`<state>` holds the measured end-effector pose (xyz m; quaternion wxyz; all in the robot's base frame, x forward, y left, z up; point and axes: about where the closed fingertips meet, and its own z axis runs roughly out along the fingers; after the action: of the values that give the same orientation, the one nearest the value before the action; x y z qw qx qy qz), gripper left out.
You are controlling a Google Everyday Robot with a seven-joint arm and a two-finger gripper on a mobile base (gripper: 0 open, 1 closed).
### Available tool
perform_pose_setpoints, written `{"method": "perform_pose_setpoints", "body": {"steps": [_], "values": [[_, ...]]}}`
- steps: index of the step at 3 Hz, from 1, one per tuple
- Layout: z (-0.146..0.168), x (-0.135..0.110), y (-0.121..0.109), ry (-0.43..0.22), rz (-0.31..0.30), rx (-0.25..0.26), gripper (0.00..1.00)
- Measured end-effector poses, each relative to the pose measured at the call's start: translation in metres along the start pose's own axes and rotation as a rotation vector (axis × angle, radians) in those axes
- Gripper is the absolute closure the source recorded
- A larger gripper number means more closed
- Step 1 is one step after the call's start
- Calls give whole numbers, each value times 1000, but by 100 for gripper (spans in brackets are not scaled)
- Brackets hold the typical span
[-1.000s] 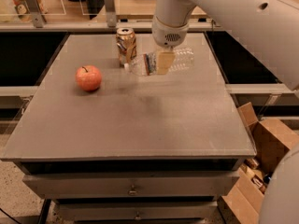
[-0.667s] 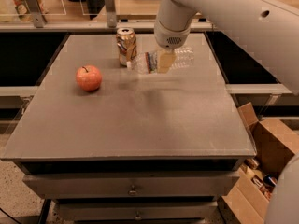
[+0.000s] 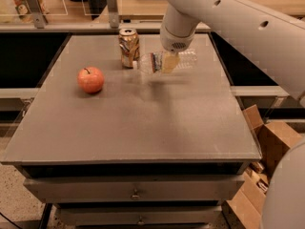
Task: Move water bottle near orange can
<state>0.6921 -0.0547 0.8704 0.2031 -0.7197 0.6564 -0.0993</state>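
Note:
The water bottle [image 3: 183,59] lies on its side, clear and ribbed, with its white cap pointing left and a red, white and blue label band. My gripper [image 3: 169,62] comes down from above and is shut around the bottle's middle; one tan fingertip [image 3: 170,62] shows in front of it. The bottle is at or just above the table surface. The orange can [image 3: 128,47] stands upright just left of the bottle's cap, a small gap apart.
A red-orange apple [image 3: 91,79] sits on the grey table [image 3: 143,128] to the left. Cardboard boxes [image 3: 267,142] stand on the floor at the right. A counter with clear stands runs behind the table's far edge.
The gripper and bottle have shifted slightly right, bringing the cap farther from the can. The apple and can have not moved.

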Motion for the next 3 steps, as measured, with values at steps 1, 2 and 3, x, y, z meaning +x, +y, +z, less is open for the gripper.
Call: {"method": "perform_pose_setpoints", "body": {"steps": [1,2,3], "values": [[10,3,-9,-15,21,19,100],[18,-1,-16,-41,27,33,100],[24,-6,-20,-53,30,37,82]]}}
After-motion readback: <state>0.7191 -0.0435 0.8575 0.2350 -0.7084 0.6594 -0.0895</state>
